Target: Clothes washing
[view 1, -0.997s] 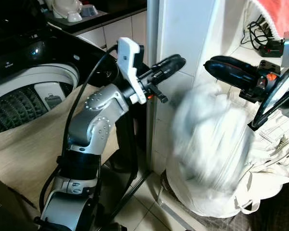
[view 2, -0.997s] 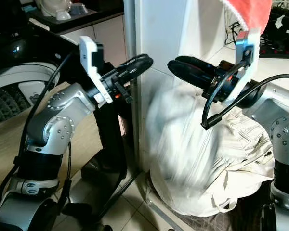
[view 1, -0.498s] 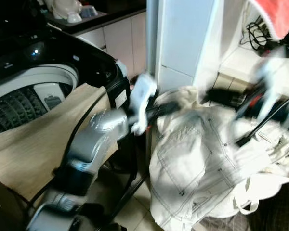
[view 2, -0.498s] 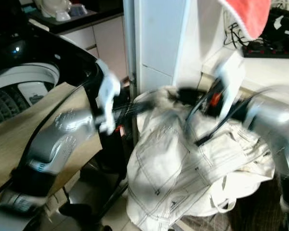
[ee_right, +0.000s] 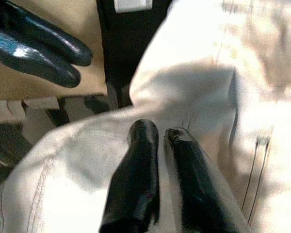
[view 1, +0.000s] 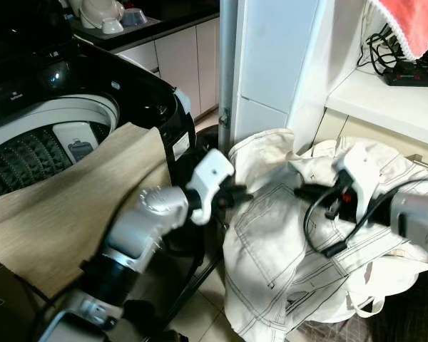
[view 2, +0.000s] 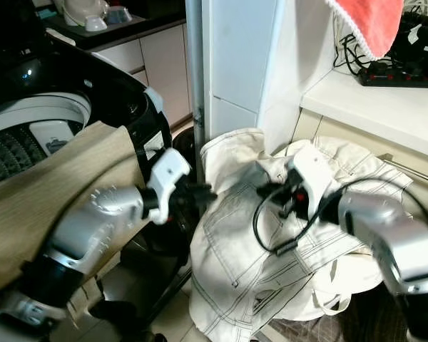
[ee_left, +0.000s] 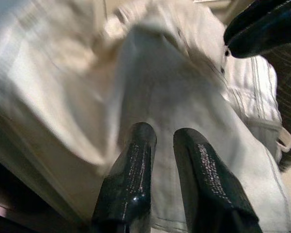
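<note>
Both grippers show narrow jaws, fingers nearly together, and nothing can be seen pinched between them, though the left wrist view is blurred. Left gripper (ee_left: pixel 161 138) and right gripper (ee_right: pixel 159 131) are just over the white garment (view 1: pixel 285 249), facing each other across its upper folds. That garment is heaped beside the open washing machine (view 1: pixel 50 135), whose rim carries a tan cloth (view 1: pixel 71 199).

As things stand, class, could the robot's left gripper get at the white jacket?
Probably yes: the left gripper is already at the white jacket, fingers nearly together over the fabric, nothing between them.
</note>
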Controlling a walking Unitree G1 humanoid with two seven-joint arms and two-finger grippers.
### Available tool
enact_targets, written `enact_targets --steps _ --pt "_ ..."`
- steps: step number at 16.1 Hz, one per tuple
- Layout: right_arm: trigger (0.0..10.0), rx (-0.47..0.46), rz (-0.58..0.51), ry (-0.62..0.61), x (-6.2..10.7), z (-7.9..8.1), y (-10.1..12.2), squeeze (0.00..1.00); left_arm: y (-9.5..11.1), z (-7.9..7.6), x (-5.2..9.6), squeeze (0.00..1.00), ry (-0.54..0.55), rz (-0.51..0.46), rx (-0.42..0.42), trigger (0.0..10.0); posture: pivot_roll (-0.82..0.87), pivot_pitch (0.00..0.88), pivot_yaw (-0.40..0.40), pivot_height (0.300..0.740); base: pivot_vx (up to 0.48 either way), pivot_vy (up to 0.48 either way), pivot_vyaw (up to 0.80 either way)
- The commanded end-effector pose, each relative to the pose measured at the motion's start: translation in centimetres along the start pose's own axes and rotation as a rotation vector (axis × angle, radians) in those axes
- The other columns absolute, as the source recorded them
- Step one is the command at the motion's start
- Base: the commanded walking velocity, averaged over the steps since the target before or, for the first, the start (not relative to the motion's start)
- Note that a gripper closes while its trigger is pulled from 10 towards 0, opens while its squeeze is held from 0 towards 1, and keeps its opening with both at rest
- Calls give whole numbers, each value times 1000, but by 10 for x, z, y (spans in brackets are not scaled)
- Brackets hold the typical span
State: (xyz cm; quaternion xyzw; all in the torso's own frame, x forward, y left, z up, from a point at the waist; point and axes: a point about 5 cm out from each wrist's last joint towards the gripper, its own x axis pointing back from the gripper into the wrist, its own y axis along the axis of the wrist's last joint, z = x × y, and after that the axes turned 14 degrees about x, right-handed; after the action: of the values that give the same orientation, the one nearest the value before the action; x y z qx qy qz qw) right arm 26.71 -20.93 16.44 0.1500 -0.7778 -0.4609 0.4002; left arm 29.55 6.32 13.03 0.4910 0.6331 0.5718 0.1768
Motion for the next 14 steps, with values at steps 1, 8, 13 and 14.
enact_targets --steps 1,8,13,14 --pt "0 13 22 -8 -2 2 -4 0 -12 1 -4 1000 17 47 23 10000 -92 0 59 740 0 0 0" --pt "0 -12 91 -66 -2 7 -23 0 -41 0 -9 1000 45 110 117 10000 -95 0 65 740 0 0 0" --pt "7647 -37 98 -174 -4 2 -31 0 -55 -2 -13 1000 49 156 130 10000 -96 0 62 740 0 0 0" --pt "10000 -88 66 -223 -1 -4 -28 0 -55 -2 -14 1000 51 158 126 10000 -96 0 62 740 0 0 0"
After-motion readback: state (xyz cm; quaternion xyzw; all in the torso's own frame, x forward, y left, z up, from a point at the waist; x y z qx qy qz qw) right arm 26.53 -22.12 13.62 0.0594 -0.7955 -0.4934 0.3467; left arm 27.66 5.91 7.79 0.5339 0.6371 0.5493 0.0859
